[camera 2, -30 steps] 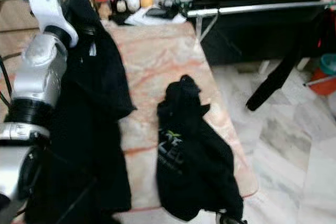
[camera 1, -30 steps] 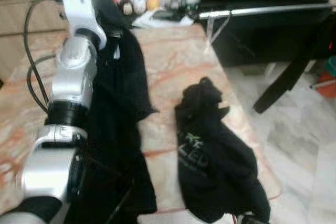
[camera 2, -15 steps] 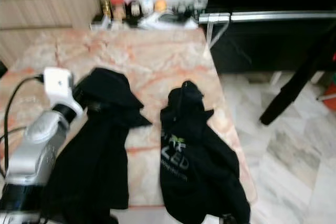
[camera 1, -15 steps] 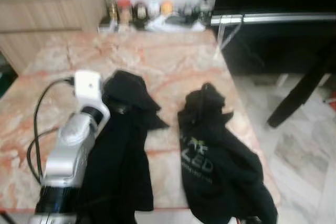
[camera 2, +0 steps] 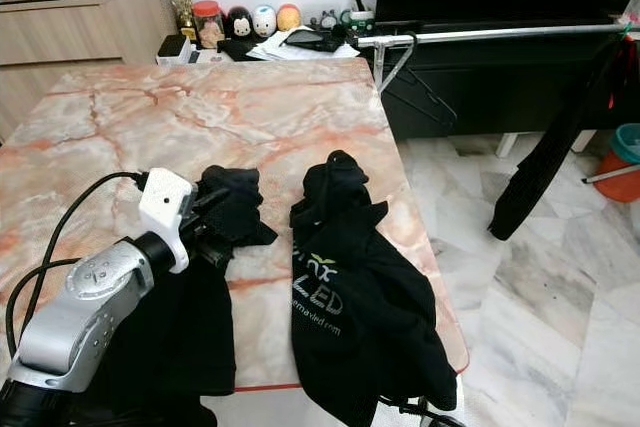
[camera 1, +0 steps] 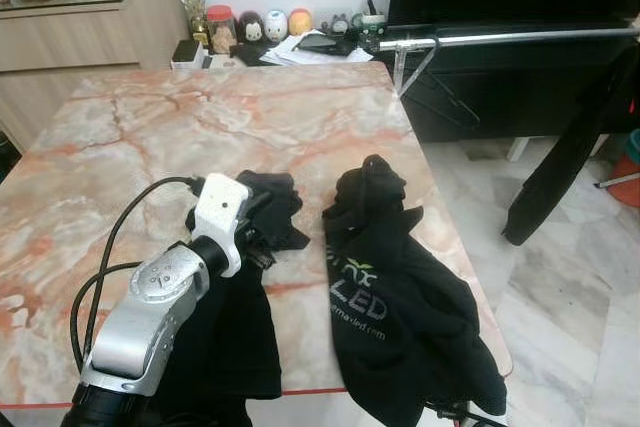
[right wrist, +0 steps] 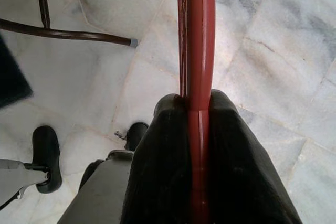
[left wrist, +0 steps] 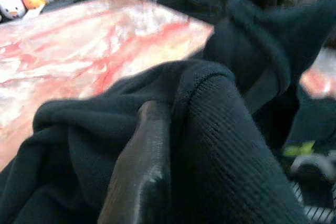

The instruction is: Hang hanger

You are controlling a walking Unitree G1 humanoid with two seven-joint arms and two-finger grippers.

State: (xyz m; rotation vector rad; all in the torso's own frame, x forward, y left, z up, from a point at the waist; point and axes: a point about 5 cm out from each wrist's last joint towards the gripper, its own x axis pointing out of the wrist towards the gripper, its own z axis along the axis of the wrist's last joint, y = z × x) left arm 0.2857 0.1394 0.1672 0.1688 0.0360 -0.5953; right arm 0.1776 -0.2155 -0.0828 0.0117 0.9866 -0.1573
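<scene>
lowered since earlier, left gripper (camera 1: pixel 262 237) is above the table in the black garment (camera 1: pixel 268 202), fingers buried, state unclear. right gripper (right wrist: pixel 198 111) clamps red hanger (right wrist: pixel 199 35) above floor; hanging pending.

The left arm (camera 1: pixel 160 312) reaches forward over the near edge of the worktop (camera 1: pixel 150 137), silver forearm angled up to a white wrist block. Its left gripper (camera 2: pixel 222 219) is buried in a black garment (camera 2: pixel 215 247), one finger (left wrist: pixel 139 177) showing against the cloth. The right gripper (right wrist: pixel 198 129) points at the floor, fingers clamped on a red hanger (right wrist: pixel 198 35).
</scene>
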